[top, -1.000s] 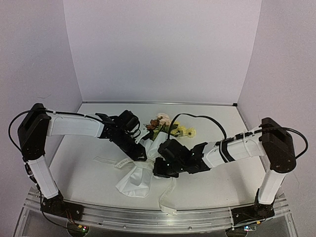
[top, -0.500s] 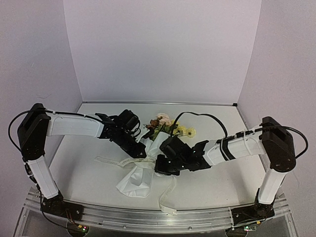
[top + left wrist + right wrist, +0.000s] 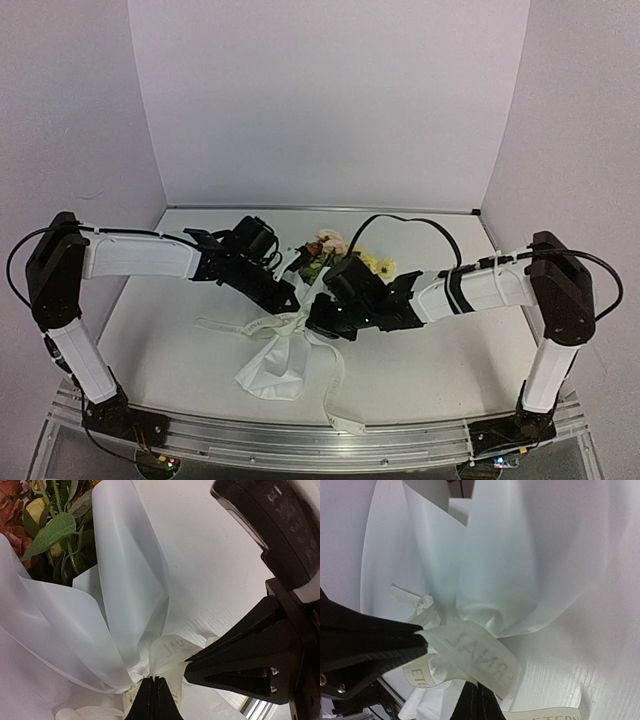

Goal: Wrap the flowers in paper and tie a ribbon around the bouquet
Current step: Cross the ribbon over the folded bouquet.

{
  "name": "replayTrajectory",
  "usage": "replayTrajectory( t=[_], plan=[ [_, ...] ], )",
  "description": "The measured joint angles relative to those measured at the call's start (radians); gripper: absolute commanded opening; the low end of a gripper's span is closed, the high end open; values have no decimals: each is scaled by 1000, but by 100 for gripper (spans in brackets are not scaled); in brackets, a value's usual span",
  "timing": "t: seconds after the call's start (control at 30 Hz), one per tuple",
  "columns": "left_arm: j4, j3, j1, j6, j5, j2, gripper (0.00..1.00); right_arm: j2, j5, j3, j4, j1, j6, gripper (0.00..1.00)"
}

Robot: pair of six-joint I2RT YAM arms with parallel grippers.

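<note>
On the white table (image 3: 430, 370) lies a white paper-cone bouquet (image 3: 272, 368) of yellow and pink blooms (image 3: 330, 243), its narrow cream fabric ribbon (image 3: 480, 662) pinched at the waist by left gripper (image 3: 153, 700) and right gripper (image 3: 477, 702), both clamped; pulling apart evenly should cinch it.

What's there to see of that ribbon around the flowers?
The ribbon is a narrow, floppy cream woven strip with faint grey printed letters. It loops around the pinched waist of the paper cone lying on the table. The left tool and right tool are both shut on it at that waist. One tail lies leftward on the table; another trails toward the near edge.
</note>
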Motion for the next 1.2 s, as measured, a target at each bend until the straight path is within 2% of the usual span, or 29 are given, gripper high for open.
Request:
replayTrajectory(
  t=[0.37, 0.7, 1.0, 1.07, 1.13, 1.2],
  plan=[
    [29, -37, 0, -24, 2, -51, 0, 78, -15, 11, 108, -25, 103, 0],
    [48, -68, 0, -44, 44, -73, 0, 93, 52, -60, 360, -30, 144, 0],
    [85, -72, 1, -78, 54, -72, 0, 202, 27, -82, 647, -41, 158, 2],
    [92, -76, 1, -84, 55, -72, 2, 212, 14, -93, 696, -43, 158, 2],
    [106, -85, 1, -96, 54, -72, 12, 220, -3, -105, 739, -49, 155, 3],
    [119, -95, 1, -109, 48, -72, 16, 230, -20, -113, 777, -57, 154, 3]
  ],
)
